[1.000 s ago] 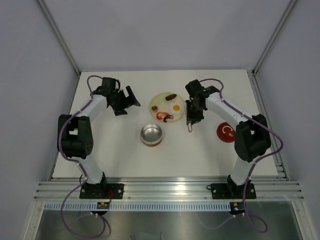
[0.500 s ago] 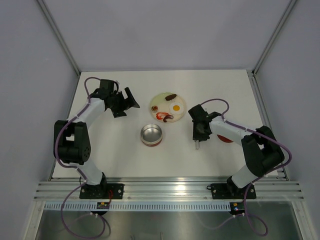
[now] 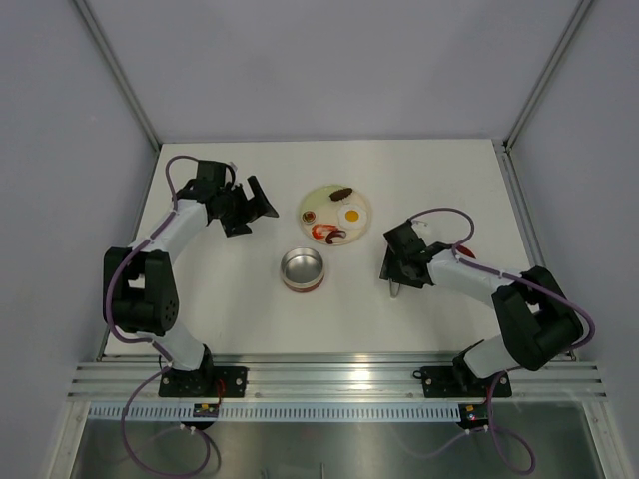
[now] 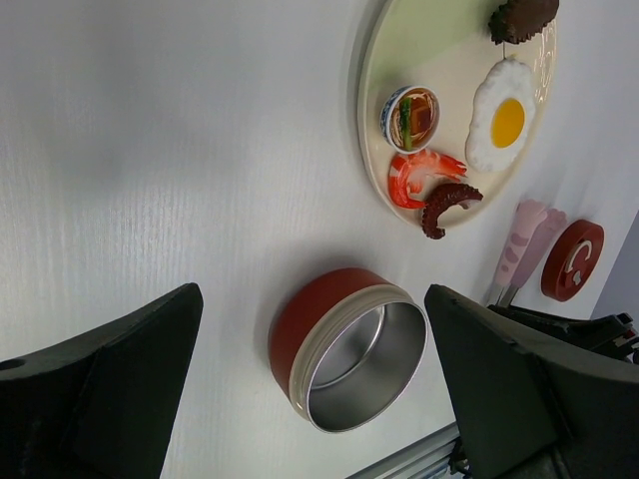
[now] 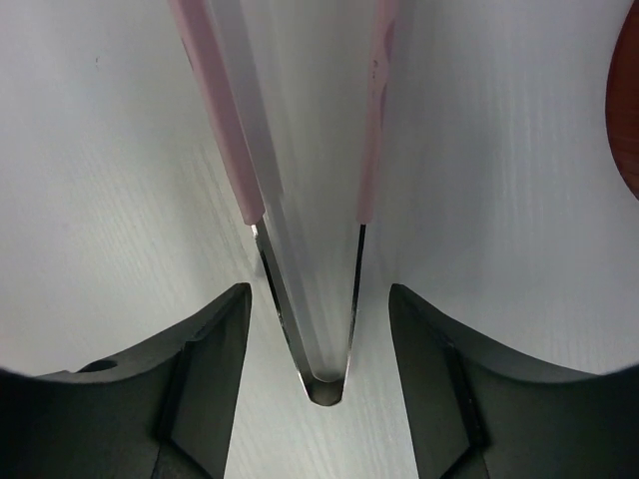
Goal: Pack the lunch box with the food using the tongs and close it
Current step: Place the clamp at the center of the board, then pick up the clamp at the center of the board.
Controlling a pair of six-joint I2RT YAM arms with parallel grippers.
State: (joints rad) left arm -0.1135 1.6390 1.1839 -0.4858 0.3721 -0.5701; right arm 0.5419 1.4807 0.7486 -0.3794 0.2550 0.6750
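Note:
The lunch box (image 3: 302,269) is an open metal tin with a red base, standing upright near the table's middle; the left wrist view shows it (image 4: 349,349) empty. The food, a fried egg (image 4: 504,115), a dark brown piece (image 4: 521,15) and red curled strips (image 4: 424,180), lies on a pale plate (image 3: 316,203). The pink tongs (image 5: 215,120) lie flat on the table. My right gripper (image 5: 319,299) is open around their joined metal end, with a gap on each side. My left gripper (image 3: 253,205) hovers open left of the plate, holding nothing.
The red lid (image 4: 572,259) lies right of the tongs, largely hidden under my right arm in the top view. A small patterned bowl (image 4: 411,115) also sits on the plate. The table's right edge rail (image 3: 519,200) runs beyond the right arm.
My right gripper came toward the near side and down with the tongs, then opened and let them go on the table. The left arm barely moved.

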